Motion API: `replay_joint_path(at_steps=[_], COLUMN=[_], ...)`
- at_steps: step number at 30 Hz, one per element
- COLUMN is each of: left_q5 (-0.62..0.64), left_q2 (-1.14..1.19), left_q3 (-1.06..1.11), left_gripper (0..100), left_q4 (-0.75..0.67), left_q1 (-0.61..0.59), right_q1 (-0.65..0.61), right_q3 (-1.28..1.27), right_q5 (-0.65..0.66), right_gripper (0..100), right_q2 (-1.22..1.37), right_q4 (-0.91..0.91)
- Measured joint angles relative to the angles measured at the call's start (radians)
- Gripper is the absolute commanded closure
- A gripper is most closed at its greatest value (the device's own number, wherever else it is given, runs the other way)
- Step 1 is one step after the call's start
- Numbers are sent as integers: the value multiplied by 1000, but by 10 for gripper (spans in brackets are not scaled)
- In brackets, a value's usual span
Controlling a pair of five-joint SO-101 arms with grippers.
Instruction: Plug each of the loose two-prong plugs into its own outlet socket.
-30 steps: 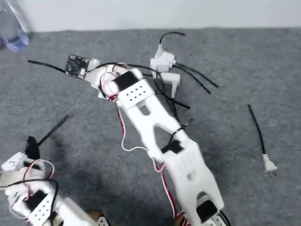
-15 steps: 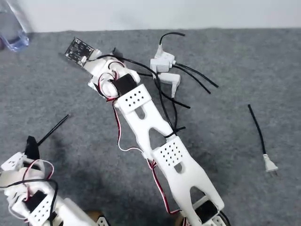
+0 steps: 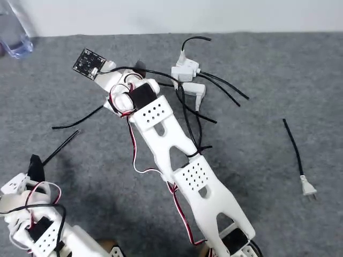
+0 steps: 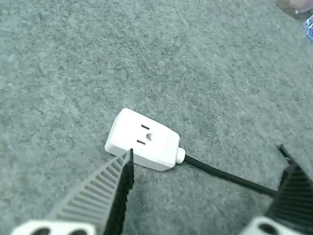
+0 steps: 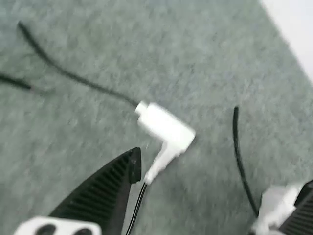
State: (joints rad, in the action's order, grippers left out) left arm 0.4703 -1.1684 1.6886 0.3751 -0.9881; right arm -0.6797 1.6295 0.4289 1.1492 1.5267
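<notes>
As I judge it, the step in hand is to join a plug with the socket (image 4: 144,139); it lies on the grey surface (image 3: 257,160) just ahead of the left claw (image 4: 209,161), close to one jaw, and the jaws stand wide apart; to do this well, the left claw should close on the socket's sides only, leave the two slots uncovered, and keep it flat; the plug should be taken by its body with the prongs free, turned until they match the slots, then pushed straight in; the right claw (image 5: 220,171) stands wide too, and a white piece (image 5: 274,208) with a cord sits just beside one jaw, but I cannot tell if it is held; cords (image 3: 187,115) lie over the right arm and could drag; the socket is a white rounded block with two slots and a small hole on its upper face, and a black cord leaves one end; one loose plug (image 3: 306,186), white with a black cord, lies well apart from both arms, on the right arm's outer side.
</notes>
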Motion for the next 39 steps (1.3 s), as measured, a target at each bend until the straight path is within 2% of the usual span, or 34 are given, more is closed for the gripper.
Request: replay_joint_path(at_steps=[6,15,20,23,30,37,39], left_q5=[0,0,0,0,0,-5,-44], left_q2=[0,0,0,0,0,0,0], left_q3=[0,0,0,0,0,0,0], left_gripper=[569,570,570,570,570,570,570], left_q4=[0,0,0,0,0,0,0], left_q1=[0,21,34,35,35,38,60], right_q1=[0,46,68,64,14,57,87], right_q3=[0,2,-40,-195,-750,-1214,-1358], right_q5=[-2,-8,-84,-97,-98,-103,-103], right_gripper=[541,541,541,541,541,541,541], right_q2=[-84,-195,-285,-394,-718,-976,-1025], right_q4=[216,227,229,229,229,229,229])
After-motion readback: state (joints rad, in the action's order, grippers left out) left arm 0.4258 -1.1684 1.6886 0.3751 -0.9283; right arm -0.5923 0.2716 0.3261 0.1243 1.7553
